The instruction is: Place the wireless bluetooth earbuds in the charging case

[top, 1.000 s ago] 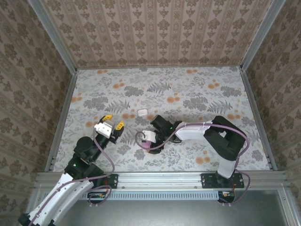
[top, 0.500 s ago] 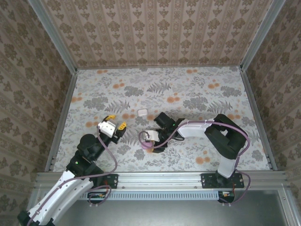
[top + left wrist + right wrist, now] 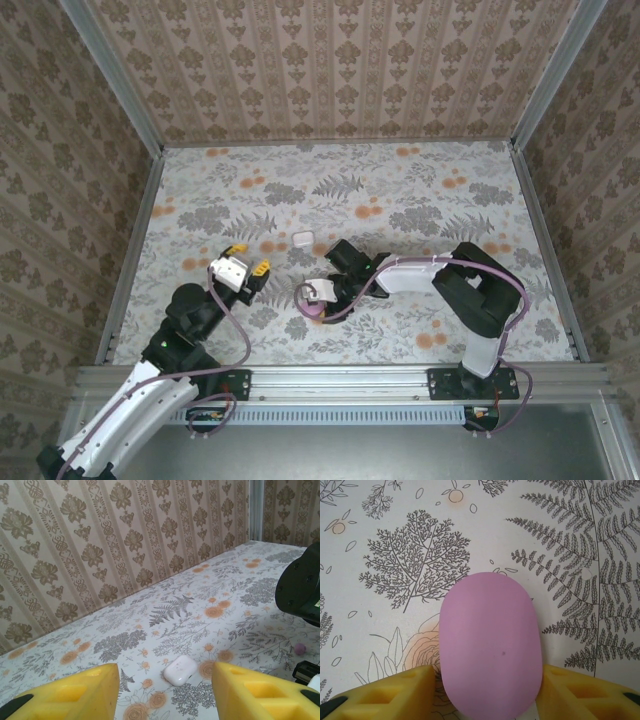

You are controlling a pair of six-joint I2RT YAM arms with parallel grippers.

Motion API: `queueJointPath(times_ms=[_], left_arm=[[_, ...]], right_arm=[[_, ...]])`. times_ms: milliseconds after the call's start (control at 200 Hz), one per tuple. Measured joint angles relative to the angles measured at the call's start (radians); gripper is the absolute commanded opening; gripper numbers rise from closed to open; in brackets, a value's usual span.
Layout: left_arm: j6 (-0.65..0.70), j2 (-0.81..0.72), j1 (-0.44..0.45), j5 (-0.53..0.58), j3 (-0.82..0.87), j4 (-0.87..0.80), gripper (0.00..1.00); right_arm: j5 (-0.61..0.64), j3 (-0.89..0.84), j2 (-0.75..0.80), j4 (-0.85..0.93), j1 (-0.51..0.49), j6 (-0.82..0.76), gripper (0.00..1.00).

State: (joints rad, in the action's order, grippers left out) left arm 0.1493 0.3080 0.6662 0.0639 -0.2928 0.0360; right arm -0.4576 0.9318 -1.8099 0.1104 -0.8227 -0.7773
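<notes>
A pink oval charging case [image 3: 490, 647] sits between my right gripper's [image 3: 487, 690] yellow fingers, which are closed in on its two sides; from above it shows as a pink patch [image 3: 315, 308] under my right gripper [image 3: 318, 296]. A closed white charging case [image 3: 181, 669] lies on the table well ahead of my left gripper [image 3: 165, 675], which hovers open and holds nothing. From above, the white case [image 3: 303, 239] lies between the two arms, and my left gripper [image 3: 243, 266] is left of it. One tiny magenta earbud [image 3: 300, 648] rests on the cloth near the right arm.
The table is covered in a floral cloth [image 3: 400, 200] with orange flower spots, and patterned walls [image 3: 330, 70] close it in on three sides. The right arm's black body [image 3: 302, 587] stands at the right.
My left gripper has shifted slightly down and right. My right gripper's fingers have drawn in a little on the pink case, and it has turned a little.
</notes>
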Motion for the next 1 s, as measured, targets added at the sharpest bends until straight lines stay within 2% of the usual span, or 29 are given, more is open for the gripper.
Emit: queueJointPath(times_ms=[300, 545, 725, 865, 1000], left_arm=[[-0.006, 0.005, 0.0, -0.004, 0.0, 0.0, 0.52], [-0.013, 0.005, 0.0, -0.012, 0.0, 0.0, 0.52], [-0.015, 0.019, 0.0, -0.027, -0.002, 0.0, 0.52], [-0.014, 0.063, 0.0, -0.082, -0.016, 0.001, 0.53], [0.0, 0.144, 0.0, -0.181, -0.049, 0.02, 0.58]], right_arm=[[-0.017, 0.0, -0.007, -0.01, -0.006, -0.005, 0.53], [-0.024, 0.003, -0.017, -0.018, -0.006, -0.003, 0.42], [-0.029, 0.002, -0.008, -0.025, -0.006, 0.04, 0.43], [-0.079, 0.003, 0.083, -0.005, 0.019, 0.123, 0.42], [-0.158, 0.015, 0.244, 0.046, 0.112, 0.227, 0.43]])
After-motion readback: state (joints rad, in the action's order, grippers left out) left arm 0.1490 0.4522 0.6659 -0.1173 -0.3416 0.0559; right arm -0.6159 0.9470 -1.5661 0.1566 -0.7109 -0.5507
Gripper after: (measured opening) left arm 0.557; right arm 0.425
